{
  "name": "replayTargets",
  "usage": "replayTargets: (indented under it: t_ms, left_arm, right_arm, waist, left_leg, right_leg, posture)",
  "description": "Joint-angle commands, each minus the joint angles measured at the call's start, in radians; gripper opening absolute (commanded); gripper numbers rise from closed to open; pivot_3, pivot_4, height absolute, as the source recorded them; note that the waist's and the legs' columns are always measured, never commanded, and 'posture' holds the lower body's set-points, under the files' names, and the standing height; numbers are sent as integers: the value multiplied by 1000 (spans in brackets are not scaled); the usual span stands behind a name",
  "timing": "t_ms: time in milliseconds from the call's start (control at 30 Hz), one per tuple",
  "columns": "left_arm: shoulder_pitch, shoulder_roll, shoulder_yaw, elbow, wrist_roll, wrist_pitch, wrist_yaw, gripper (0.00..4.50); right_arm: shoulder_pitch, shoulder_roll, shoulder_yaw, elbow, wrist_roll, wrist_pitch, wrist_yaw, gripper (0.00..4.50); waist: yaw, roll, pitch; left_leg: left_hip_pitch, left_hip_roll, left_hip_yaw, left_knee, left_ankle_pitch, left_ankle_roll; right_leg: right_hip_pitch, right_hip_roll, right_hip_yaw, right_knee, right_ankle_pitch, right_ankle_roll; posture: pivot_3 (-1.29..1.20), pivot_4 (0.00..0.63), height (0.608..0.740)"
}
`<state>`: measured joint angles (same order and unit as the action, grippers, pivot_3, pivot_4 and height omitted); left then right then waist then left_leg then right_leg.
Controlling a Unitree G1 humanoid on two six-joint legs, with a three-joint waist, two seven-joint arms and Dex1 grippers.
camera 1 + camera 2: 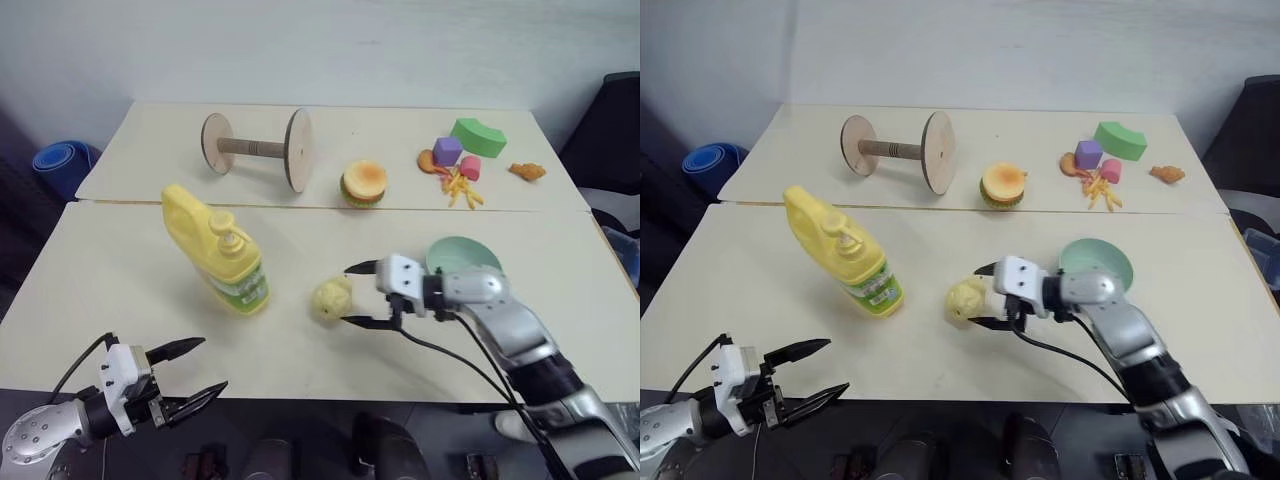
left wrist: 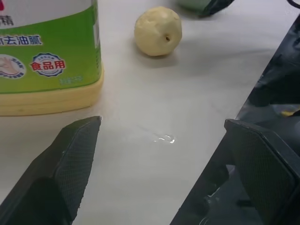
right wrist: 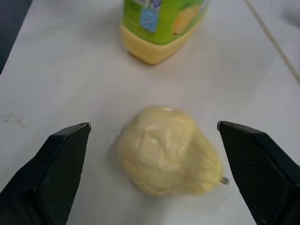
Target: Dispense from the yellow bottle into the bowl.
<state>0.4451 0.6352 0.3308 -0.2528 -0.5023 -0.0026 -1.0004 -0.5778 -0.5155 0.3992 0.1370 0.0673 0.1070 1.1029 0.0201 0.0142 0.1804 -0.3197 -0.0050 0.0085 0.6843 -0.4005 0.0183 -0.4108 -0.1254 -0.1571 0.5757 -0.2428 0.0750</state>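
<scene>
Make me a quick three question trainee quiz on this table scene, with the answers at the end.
1. True or false: the right gripper is shut on the bottle.
2. Which thing lies between the right gripper's open fingers? A) burger toy B) lemon toy C) wooden spool
3. Fill in: the bowl sits just behind the right ____.

Key:
1. False; it is open and apart from the bottle.
2. B.
3. Wrist. The left gripper hangs open at the table's near edge.
</scene>
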Motion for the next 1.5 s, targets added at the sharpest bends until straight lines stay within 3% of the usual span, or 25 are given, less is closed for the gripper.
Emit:
replayTargets:
  t_ms: [33, 300, 467, 600, 733, 800, 967, 1100, 1233, 1333, 1500]
  left_arm:
    - [-3, -10, -7, -2, 7, -19, -5, 4492]
    - [-23, -32, -33, 22, 26, -37, -1, 4492]
    - [-37, -40, -37, 33, 33, -47, 3, 4500]
    - [-45, -47, -38, 46, 42, -58, 4, 4500]
    - [-60, -57, -47, 54, 45, -72, 2, 4500]
    - [-72, -59, -58, 44, 39, -70, -1, 4500]
    - [-99, -62, -96, -26, 0, -31, -4, 4500]
    - [-137, -67, -150, -134, -74, 69, 12, 4500]
    - [-196, -76, -225, -208, -124, 177, 34, 4500]
    - [-241, -78, -261, -208, -123, 205, 34, 4500]
    - [-288, -76, -268, -179, -115, 205, 19, 4500]
  right_arm:
    - [-74, 60, 50, 122, -58, -49, 17, 4500]
    - [-194, 208, 86, 467, -145, -209, 8, 4500]
    - [-228, 229, 66, 534, -149, -248, 24, 3532]
    - [-215, 211, 57, 526, -142, -287, 52, 3528]
    - [-173, 197, -18, 395, -32, -300, 97, 3528]
    - [-141, 174, -91, 243, 74, -209, 120, 3528]
    - [-34, 1, -295, -138, 331, 115, 130, 3528]
    - [102, -182, -563, -248, 455, 296, 40, 3528]
    - [248, -340, -769, 40, 329, 95, -20, 3528]
    - [267, -372, -753, 317, 210, -114, -77, 3528]
    - [143, -331, -683, 680, 104, -295, -169, 3528]
  waist:
    - [-7, 0, 0]
    - [-29, -1, -1]
    - [-36, -1, -1]
    - [-39, 0, 0]
    - [-38, 0, 0]
    - [-37, 1, 1]
    - [-21, 3, 2]
    - [5, 3, 2]
    - [14, 3, 2]
    - [4, 3, 2]
    - [-34, 5, 4]
  left_leg:
    - [0, 0, 1, 0, 0, 0]
    - [2, 1, 1, 0, 1, -2]
    - [3, 1, 1, 0, 2, -3]
    - [3, 1, 1, 0, 2, -3]
    - [3, 0, 0, 0, 2, -3]
    - [1, 0, 0, 0, 2, -3]
    - [1, 0, 0, 0, 3, -3]
    - [1, 0, -2, 0, 1, -2]
    - [1, -2, -1, 0, 0, 0]
    - [1, -2, 3, 0, 1, 1]
    - [6, 0, 14, 0, 3, 0]
  right_leg:
    - [0, 0, 0, 0, 0, 1]
    - [1, 0, 1, 3, 1, 1]
    - [0, 0, 2, 6, 0, 1]
    - [0, -1, 2, 6, 0, 0]
    - [0, -1, 1, 6, 0, 0]
    - [-1, -1, 1, 5, 0, 0]
    - [-1, -2, 1, 5, 1, 1]
    - [1, -3, 0, -2, 0, 1]
    - [2, -5, 1, -4, 2, 2]
    - [3, -4, 2, -1, 2, 3]
    - [5, 1, 3, 0, 4, 1]
  posture:
    - [0, 150, 740]
    - [0, 150, 740]
    - [0, 150, 740]
    - [0, 150, 740]
    - [0, 150, 740]
    - [0, 150, 740]
    - [0, 150, 740]
    - [0, 150, 740]
    - [0, 150, 740]
    - [0, 150, 740]
    - [0, 150, 740]
